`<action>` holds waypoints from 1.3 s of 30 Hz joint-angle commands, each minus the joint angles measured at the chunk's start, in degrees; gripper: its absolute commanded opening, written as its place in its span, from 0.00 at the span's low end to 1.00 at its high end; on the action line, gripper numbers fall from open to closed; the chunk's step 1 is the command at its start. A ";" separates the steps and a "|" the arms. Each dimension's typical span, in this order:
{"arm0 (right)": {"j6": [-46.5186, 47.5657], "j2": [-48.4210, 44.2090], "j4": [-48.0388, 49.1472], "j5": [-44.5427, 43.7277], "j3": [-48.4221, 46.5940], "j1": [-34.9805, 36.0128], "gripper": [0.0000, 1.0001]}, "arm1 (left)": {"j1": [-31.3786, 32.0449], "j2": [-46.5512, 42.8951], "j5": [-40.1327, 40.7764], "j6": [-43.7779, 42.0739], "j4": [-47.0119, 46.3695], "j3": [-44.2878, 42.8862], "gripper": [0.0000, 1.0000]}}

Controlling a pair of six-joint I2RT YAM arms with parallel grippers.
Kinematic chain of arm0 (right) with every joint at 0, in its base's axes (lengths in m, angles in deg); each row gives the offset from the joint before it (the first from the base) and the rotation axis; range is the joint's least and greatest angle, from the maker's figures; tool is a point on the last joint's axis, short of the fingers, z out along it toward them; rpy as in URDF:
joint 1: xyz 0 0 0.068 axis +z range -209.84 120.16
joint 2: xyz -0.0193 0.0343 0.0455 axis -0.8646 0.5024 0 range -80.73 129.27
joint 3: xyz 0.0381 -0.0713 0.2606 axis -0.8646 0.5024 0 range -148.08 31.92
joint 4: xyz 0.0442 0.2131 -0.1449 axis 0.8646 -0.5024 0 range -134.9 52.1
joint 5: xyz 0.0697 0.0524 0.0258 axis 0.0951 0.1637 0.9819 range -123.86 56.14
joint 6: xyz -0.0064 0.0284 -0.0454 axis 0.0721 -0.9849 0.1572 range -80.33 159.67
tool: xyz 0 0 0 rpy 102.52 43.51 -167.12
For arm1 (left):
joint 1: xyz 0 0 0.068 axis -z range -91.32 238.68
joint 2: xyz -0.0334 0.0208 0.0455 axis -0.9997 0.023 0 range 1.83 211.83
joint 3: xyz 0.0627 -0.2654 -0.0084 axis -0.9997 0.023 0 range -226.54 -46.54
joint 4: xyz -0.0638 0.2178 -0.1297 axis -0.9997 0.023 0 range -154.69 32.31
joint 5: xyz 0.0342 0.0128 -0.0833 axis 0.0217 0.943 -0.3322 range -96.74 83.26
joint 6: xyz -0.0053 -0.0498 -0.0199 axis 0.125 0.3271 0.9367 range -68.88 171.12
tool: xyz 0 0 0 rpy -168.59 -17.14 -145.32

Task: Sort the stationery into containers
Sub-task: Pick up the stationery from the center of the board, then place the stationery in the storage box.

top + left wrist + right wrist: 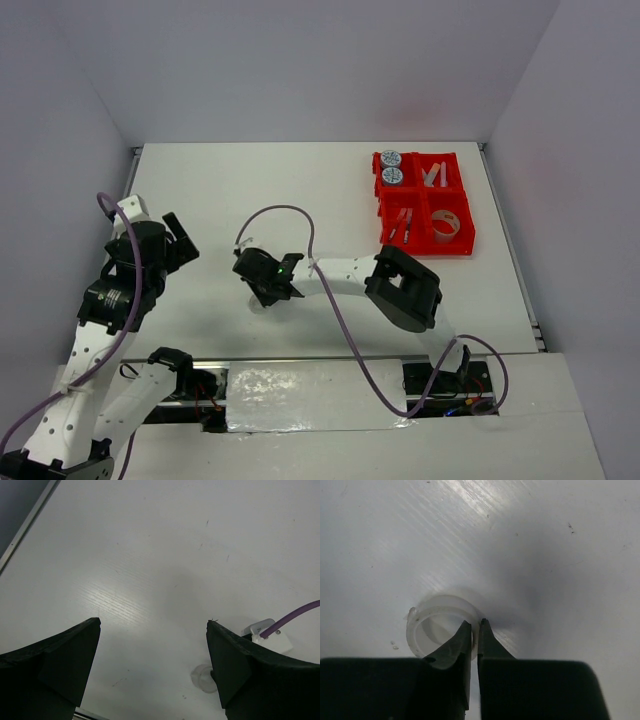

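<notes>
While my right gripper (475,624) pinches: clear tape ring (440,609) wall, well left of red tray (428,247)
Risk: ring pivots out, thin hold

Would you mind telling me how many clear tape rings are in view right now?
2. One clear tape ring lies in the red tray's near-right compartment; the other ring sits on the table, its wall pinched by the right gripper. I see no others.

Bright overhead light floods the white counter (300,200), glare streaking it in the wrist views; soft grey shadows, and the right tool (476,625) shows near-black, soft-edged
</notes>
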 commanded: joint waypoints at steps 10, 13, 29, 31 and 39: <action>-0.21 -33.04 -0.41 -5.17 16.41 -36.11 0.00 | -0.62 -0.65 -3.96 -3.44 -3.90 0.58 0.99; -0.13 -37.29 -2.87 -7.72 17.74 -51.56 0.00 | -1.32 -0.48 -6.58 -4.32 -4.78 0.67 0.99; -0.75 -25.53 -2.97 -8.00 12.99 -72.99 0.03 | -3.70 1.37 -13.54 -6.70 -6.89 1.63 0.99; -0.57 -24.30 -2.88 -7.91 13.08 -72.99 0.03 | -3.70 1.46 -13.54 -6.70 -6.98 1.55 0.99; -0.39 -23.15 -2.26 -5.19 14.39 -72.99 0.11 | -3.79 1.46 -13.72 -6.87 -6.98 1.63 0.99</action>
